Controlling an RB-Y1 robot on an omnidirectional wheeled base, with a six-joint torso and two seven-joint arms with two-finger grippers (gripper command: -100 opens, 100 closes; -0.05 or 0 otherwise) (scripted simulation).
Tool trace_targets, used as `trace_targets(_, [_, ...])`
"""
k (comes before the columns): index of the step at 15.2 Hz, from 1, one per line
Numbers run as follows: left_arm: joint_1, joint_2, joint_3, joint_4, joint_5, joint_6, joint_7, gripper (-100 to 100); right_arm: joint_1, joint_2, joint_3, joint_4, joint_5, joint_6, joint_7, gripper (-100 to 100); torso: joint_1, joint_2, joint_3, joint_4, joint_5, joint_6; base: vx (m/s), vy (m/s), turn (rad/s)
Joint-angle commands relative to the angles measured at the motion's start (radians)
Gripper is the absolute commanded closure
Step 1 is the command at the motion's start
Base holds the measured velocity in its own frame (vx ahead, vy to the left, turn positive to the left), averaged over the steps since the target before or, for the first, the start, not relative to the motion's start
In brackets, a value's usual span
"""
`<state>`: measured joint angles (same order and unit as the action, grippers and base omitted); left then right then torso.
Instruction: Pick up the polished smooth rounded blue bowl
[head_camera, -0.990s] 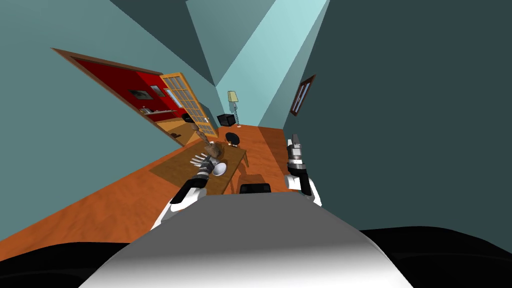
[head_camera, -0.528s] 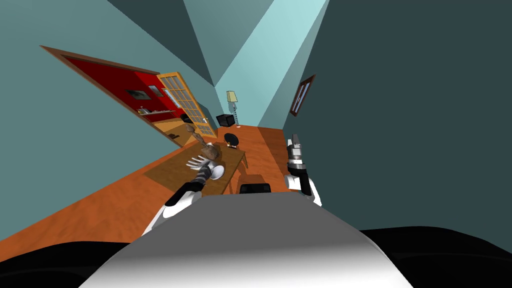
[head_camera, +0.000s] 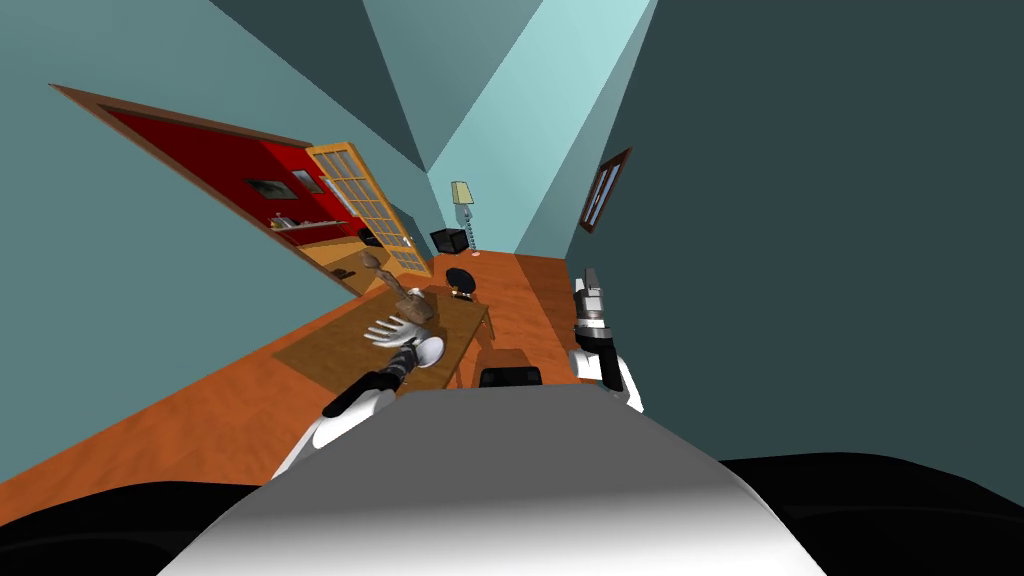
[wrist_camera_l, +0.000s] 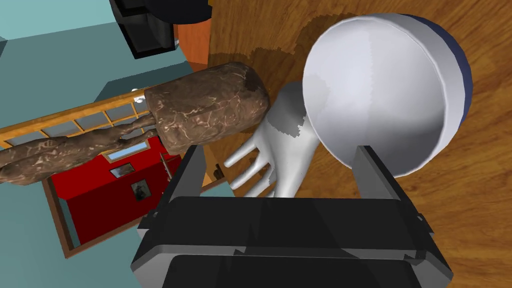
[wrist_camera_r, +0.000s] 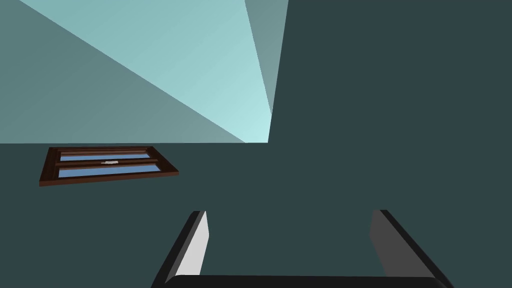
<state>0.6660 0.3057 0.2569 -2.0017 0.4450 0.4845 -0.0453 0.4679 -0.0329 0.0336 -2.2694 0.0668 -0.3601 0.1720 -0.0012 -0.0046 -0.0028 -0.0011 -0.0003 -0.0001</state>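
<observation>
My left gripper stands wide open with nothing in it, its two thin blades about a third of the view apart. One blade crosses the near rim of the bowl; the other stands well clear of it, close under a brown sculpture. Between the blades lies a white hand-shaped ornament, not the bowl's wall.

That is the main risk, I judge: closing from here would pinch the ornament's fingers, or only clip the bowl's rim and tip it. Any swing toward the sculpture side could knock the brown piece, which has a long limb rising from its thick base.

The bowl sits on the wooden table, just beside the ornament and touching or overlapping it from this angle — I cannot tell which. It is round and deep, smooth pale grey-white inside, with a dark blue outside showing along the far edge. A surface that glossy and curved may slip out from flat blades. The sculpture is rough, veined, bark-like; the table shows a warm grain.

My right gripper is raised at my right side — open and empty.
</observation>
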Motion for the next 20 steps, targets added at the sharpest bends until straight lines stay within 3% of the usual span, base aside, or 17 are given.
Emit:
trace_targets(1, [0.014, 0.003, 0.015, 0.017, 0.023, 0.050, -0.003, -100, 0.000, 0.000, 0.000, 0.000, 0.000, 0.000, 0.000, 0, 0.000, 0.000, 0.000, 0.000, 0.000, 0.000, 0.067, -0.016, -0.014])
trace_targets(20, [0.081, 0.037, 0.111, 0.156, 0.181, 0.397, -0.019, -100, 0.000, 0.000, 0.000, 0.000, 0.000, 0.000, 0.000, 0, 0.001, -0.002, -0.001, 0.000, 0.000, 0.000, 0.084, -0.014, -0.016])
